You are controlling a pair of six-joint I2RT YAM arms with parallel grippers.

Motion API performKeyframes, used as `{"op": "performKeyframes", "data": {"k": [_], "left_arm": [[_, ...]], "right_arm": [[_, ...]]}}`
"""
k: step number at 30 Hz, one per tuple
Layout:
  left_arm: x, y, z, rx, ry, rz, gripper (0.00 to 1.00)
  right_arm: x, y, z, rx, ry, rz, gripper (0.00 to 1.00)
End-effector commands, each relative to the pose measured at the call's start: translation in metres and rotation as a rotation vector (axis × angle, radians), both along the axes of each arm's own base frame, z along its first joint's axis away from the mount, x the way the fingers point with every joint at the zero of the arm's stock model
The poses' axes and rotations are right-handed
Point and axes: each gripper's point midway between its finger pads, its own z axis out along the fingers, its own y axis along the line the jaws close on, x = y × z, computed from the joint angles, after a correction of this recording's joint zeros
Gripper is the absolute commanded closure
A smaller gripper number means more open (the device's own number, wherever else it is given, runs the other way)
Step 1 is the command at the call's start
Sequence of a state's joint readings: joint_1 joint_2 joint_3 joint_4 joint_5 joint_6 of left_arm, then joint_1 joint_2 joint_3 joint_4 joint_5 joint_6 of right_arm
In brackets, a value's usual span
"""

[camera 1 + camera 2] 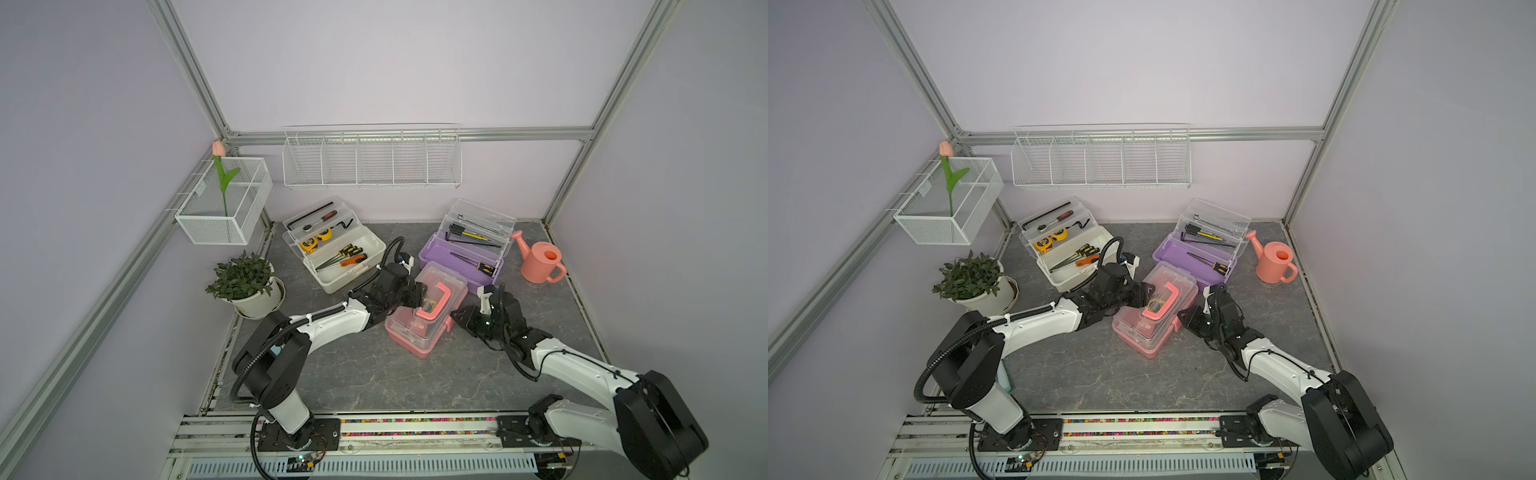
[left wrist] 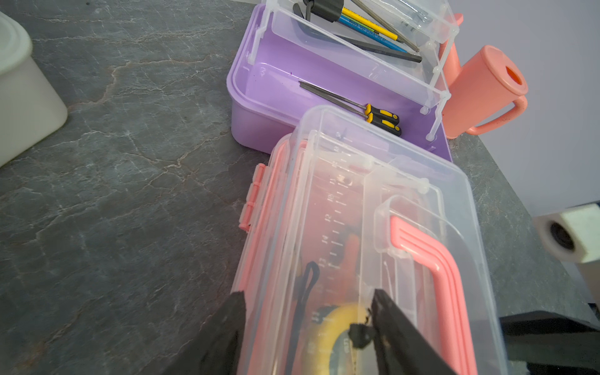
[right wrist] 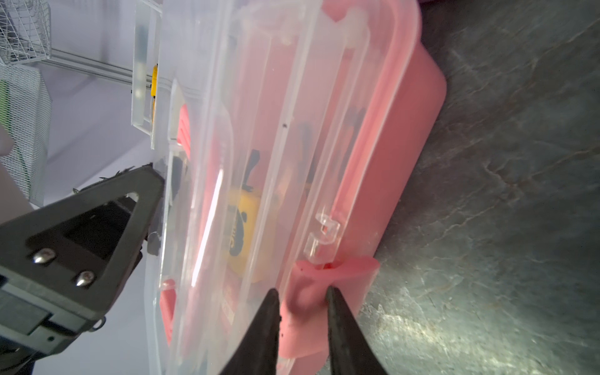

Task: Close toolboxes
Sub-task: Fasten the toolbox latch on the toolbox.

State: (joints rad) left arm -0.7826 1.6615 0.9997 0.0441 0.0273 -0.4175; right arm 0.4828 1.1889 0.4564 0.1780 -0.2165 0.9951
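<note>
The pink toolbox lies mid-table, its clear lid down over the tray. My left gripper is open at its left end. One finger is beside the hinge side and the other rests on the lid by the pink handle. My right gripper is part open at the pink front latch, which sticks out from the box. The white toolbox and the purple toolbox stand open behind, trays raised, tools inside.
A pink watering can stands at the back right, close to the purple box. A potted plant sits at the left edge. A wire basket with a tulip hangs on the left wall. A wire rack hangs on the back wall.
</note>
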Motion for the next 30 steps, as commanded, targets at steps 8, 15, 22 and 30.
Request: {"op": "performKeyframes", "data": {"k": [8,15,22,30], "left_arm": [[-0.055,0.043,-0.095,0.288,0.287,-0.046,0.38],[-0.046,0.038,-0.073,0.281,0.246,-0.047,0.35],[-0.044,0.04,-0.078,0.288,0.259,-0.044,0.35],[-0.047,0.042,-0.088,0.303,0.274,-0.052,0.36]], "right_arm": [[0.005,0.006,0.011,-0.001,-0.047,0.016,0.71],[-0.004,-0.007,0.02,-0.132,-0.111,0.079,0.63],[-0.017,-0.012,0.011,-0.142,-0.078,0.103,0.62],[-0.022,-0.003,0.004,0.002,-0.054,0.066,0.69]]}}
